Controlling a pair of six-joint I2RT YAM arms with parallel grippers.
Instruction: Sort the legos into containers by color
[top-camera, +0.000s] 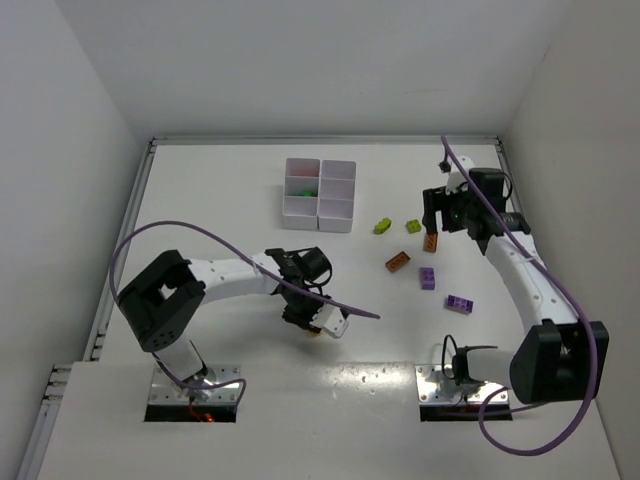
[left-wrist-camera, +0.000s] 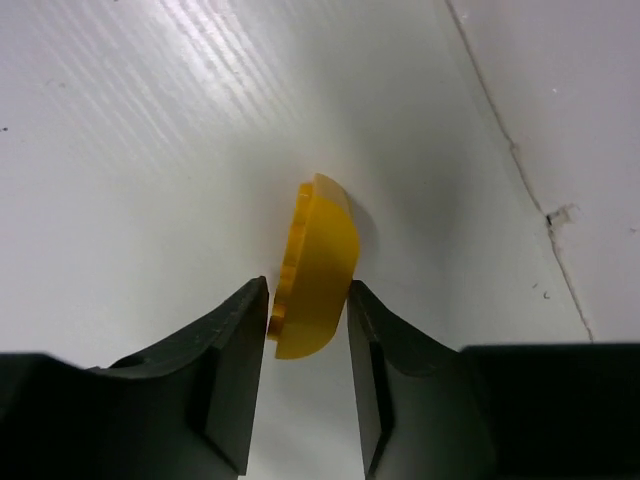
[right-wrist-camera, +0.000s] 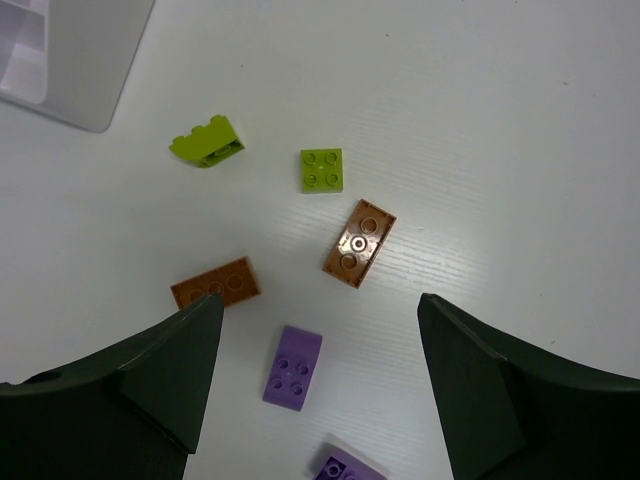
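Note:
A yellow lego (left-wrist-camera: 325, 250) stands on edge on the table, and my left gripper (left-wrist-camera: 308, 295) is closing on its lower end, one finger on each side. From above, the left gripper (top-camera: 318, 325) is low over the table's near middle. My right gripper (right-wrist-camera: 318, 310) hangs open above loose legos: two lime (right-wrist-camera: 207, 142) (right-wrist-camera: 321, 169), two orange (right-wrist-camera: 359, 243) (right-wrist-camera: 215, 283) and two purple (right-wrist-camera: 293, 367) (right-wrist-camera: 345, 468). In the top view the right gripper (top-camera: 440, 215) is over an orange lego (top-camera: 430, 241). The white containers tray (top-camera: 320, 180) sits far centre, with green and red pieces in one compartment.
A corner of the tray (right-wrist-camera: 70, 60) shows at the upper left of the right wrist view. White walls enclose the table on the left, the right and the far side. Purple cables loop over both arms.

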